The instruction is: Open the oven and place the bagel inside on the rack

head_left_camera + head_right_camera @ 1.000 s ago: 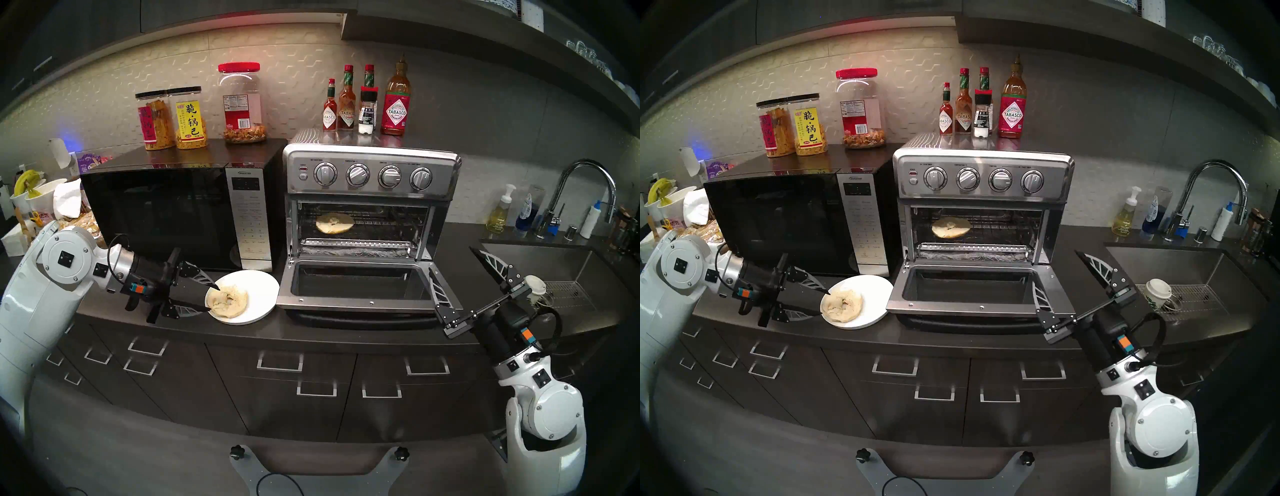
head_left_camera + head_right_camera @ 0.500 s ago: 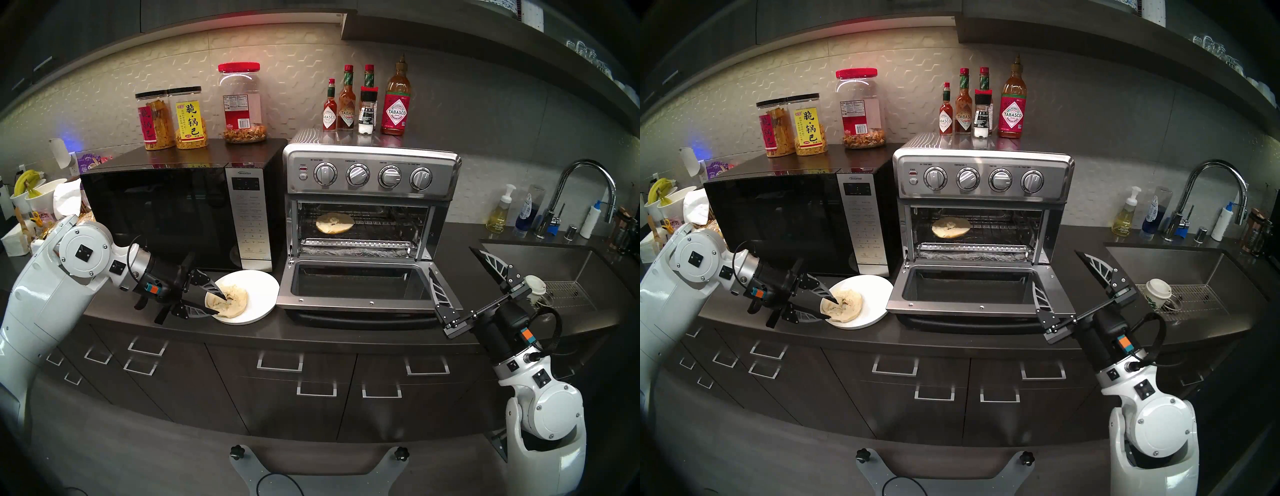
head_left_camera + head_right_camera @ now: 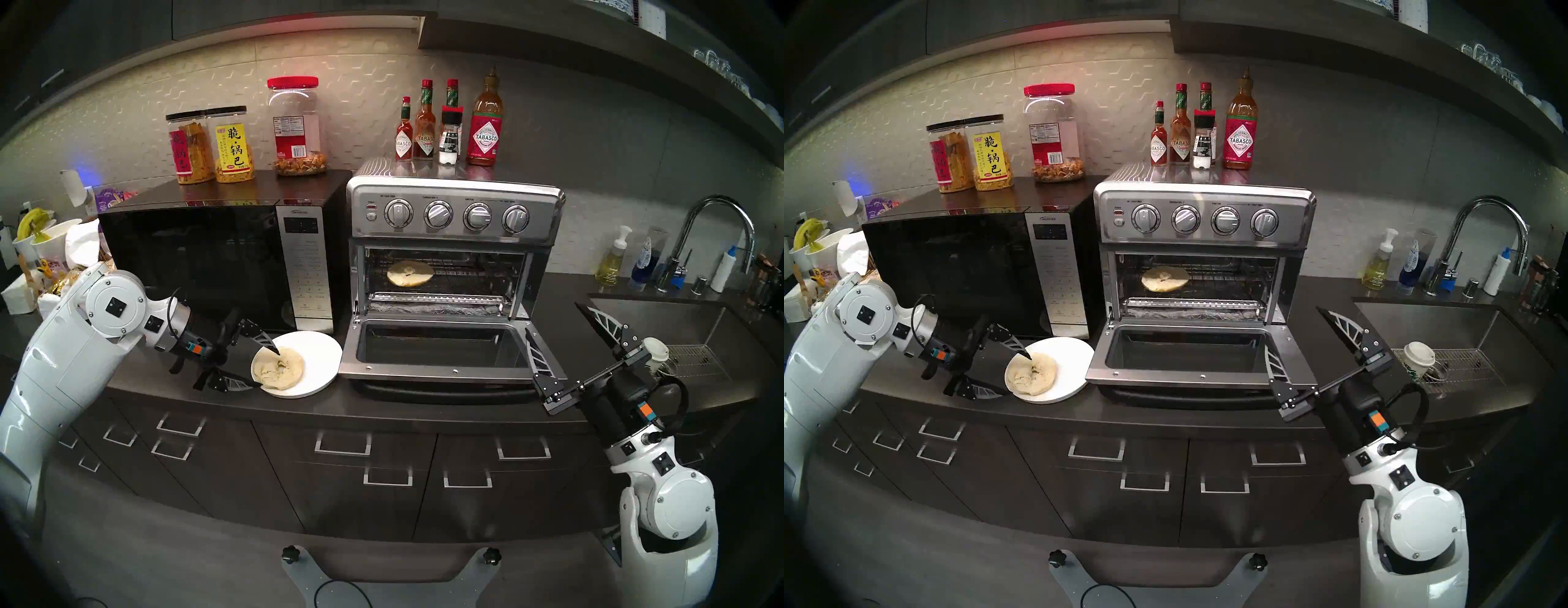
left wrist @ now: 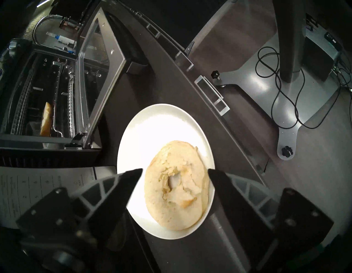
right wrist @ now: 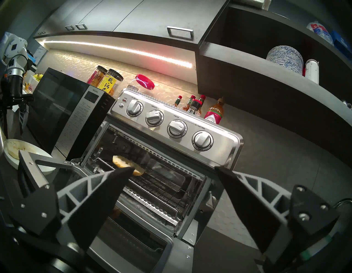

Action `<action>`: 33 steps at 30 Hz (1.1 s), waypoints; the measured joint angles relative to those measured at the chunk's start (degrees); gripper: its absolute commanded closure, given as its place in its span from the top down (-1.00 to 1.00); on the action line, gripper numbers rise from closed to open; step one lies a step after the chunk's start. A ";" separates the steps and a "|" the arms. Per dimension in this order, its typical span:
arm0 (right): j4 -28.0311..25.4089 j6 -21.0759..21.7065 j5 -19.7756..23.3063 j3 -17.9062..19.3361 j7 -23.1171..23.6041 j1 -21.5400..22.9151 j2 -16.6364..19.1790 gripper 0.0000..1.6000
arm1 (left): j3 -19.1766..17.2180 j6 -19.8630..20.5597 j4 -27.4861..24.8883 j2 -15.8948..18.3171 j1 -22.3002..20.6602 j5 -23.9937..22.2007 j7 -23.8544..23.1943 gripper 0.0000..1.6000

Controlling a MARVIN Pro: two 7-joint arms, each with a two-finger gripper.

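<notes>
Left wrist view shows the left end effector (image 4: 175,172) spread wider than a moment ago, its fingers now on both sides of the bagel half (image 4: 176,185) on the plate (image 4: 162,122). It seems ready to pinch. The other half (image 3: 410,273) lies on the rack (image 3: 466,278) in the open oven (image 3: 456,212). The right end effector (image 3: 551,331) waits, spread.

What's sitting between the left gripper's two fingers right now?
The bagel half on the white plate lies between the open left gripper's fingers, neither touching it; the left wrist view shows this.

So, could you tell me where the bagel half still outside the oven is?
In the head views, low left: the bagel half lies on the white plate between microwave and oven door.
</notes>
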 measured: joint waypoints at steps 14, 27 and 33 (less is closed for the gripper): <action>0.00 0.00 0.00 0.00 0.00 0.00 0.00 1.00 | 1.50 -0.49 -0.20 0.79 -1.74 -1.38 0.47 0.48; -0.01 0.00 0.00 0.00 0.00 0.00 0.00 1.00 | 3.36 0.22 -1.08 1.83 -1.94 -2.40 0.07 0.55; -0.01 0.00 0.00 0.00 0.00 0.00 0.00 1.00 | 4.05 0.36 -1.10 2.02 -1.93 -2.49 -0.07 0.50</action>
